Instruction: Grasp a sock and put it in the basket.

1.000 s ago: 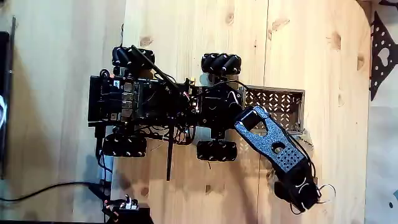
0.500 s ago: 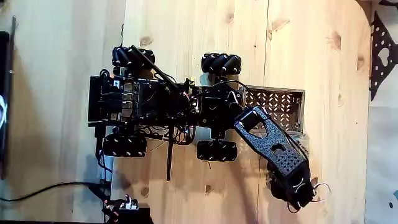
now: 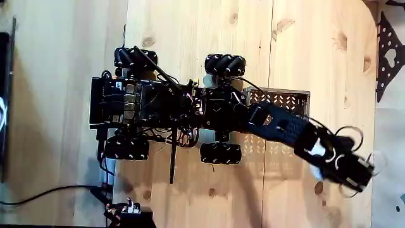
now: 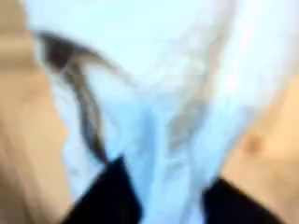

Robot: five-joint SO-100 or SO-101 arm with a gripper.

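Sock [image 4: 159, 103] fabric, pale, soft and creased with a dark streak, hangs blurred just before the wrist camera between two dark jaws that grip it. From above, the gripper [image 3: 345, 180] reaches past the dark lattice basket [image 3: 281, 100] over the knotty pine surface [image 3: 190, 38].

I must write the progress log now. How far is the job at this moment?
Done: nothing appears inside the basket. In hand: the tool is stretched out past the basket, and the blurred wrist view shows pale fabric, probably the sock, close between the dark fingers. It is gripped. Left: carry the sock over and drop it into the basket.
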